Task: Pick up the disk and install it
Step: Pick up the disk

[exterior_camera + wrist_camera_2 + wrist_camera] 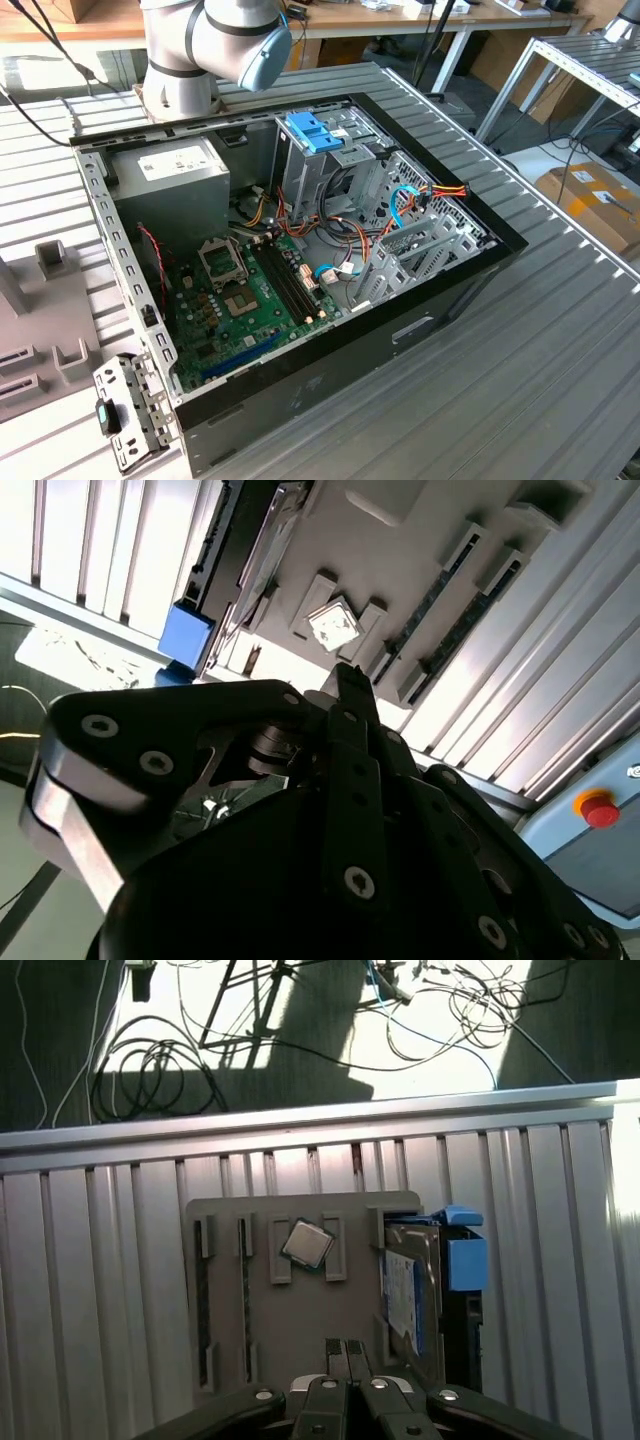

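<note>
A ribbed metal bench (560, 330) is being occupied by an open computer case (330, 400) in the exterior view, and the arm (215, 40) is being seen at the case's far side. In the first wrist view, a grey holder plate (300, 1310) is being carried by the bench below the fingers (338, 1355). The disk (405, 1295) is being kept on edge in a slot at the plate's side, with its blue rail (466, 1262) being turned away from the fingers. It is near them, off to one side, and is not being touched. A square processor chip (307, 1243) is being cradled in the plate just ahead of the fingers. The fingers are being held clenched together, with nothing being grasped between them.
</note>
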Robot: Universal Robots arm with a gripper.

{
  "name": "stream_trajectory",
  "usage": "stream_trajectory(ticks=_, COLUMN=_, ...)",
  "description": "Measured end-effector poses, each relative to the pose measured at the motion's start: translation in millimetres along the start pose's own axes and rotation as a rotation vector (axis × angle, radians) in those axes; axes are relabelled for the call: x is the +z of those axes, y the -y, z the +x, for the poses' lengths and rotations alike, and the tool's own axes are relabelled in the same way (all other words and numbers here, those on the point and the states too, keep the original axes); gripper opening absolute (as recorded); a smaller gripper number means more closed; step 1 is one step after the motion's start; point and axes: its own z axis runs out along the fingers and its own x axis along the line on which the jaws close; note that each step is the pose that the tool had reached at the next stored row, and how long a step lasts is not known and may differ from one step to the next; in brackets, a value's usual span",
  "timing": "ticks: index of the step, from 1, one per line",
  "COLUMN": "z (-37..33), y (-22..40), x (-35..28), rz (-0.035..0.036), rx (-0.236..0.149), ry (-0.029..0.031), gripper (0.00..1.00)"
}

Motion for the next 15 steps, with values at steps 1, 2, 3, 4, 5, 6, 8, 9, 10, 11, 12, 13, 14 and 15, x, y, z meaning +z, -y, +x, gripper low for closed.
stream_trajectory(ticks=1, z=0.0, y=0.0, x=0.0, rz=-0.0001, rx=-0.007, ry=-0.0003, gripper=0.11)
stream_trajectory(ticks=2, z=0.0, y=-0.1, x=0.0, rz=-0.0003, rx=-0.012, ry=-0.0006, gripper=0.11)
stream_trajectory(ticks=3, z=0.0, y=0.0, x=0.0, rz=-0.0004, rx=-0.016, ry=-0.0007, gripper=0.11)
stream_trajectory(ticks=4, z=0.0, y=0.0, x=0.0, rz=-0.0005, rx=-0.020, ry=-0.0009, gripper=0.11)
stream_trajectory(ticks=5, z=0.0, y=0.0, x=0.0, rz=-0.0005, rx=-0.023, ry=-0.0010, gripper=0.11)
stream_trajectory(ticks=6, z=0.0, y=0.0, x=0.0, rz=-0.0006, rx=-0.028, ry=-0.0012, gripper=0.11)
stream_trajectory(ticks=8, z=0.0, y=0.0, x=0.0, rz=-0.0009, rx=-0.039, ry=-0.0017, gripper=0.11)
stream_trajectory(ticks=9, z=0.0, y=0.0, x=0.0, rz=-0.0011, rx=-0.043, ry=-0.0019, gripper=0.11)
stream_trajectory(ticks=10, z=0.0, y=0.0, x=0.0, rz=-0.0011, rx=-0.046, ry=-0.0021, gripper=0.11)
stream_trajectory(ticks=11, z=0.0, y=0.0, x=0.0, rz=-0.0012, rx=-0.050, ry=-0.0022, gripper=0.11)
stream_trajectory(ticks=12, z=0.0, y=0.0, x=0.0, rz=-0.0014, rx=-0.058, ry=-0.0026, gripper=0.11)
stream_trajectory(ticks=13, z=0.0, y=0.0, x=0.0, rz=-0.0015, rx=-0.062, ry=-0.0028, gripper=0.11)
stream_trajectory(ticks=14, z=0.0, y=0.0, x=0.0, rz=-0.0015, rx=-0.063, ry=-0.0028, gripper=0.11)
stream_trajectory(ticks=15, z=0.0, y=0.0, x=0.0, rz=-0.0015, rx=-0.063, ry=-0.0029, gripper=0.11)
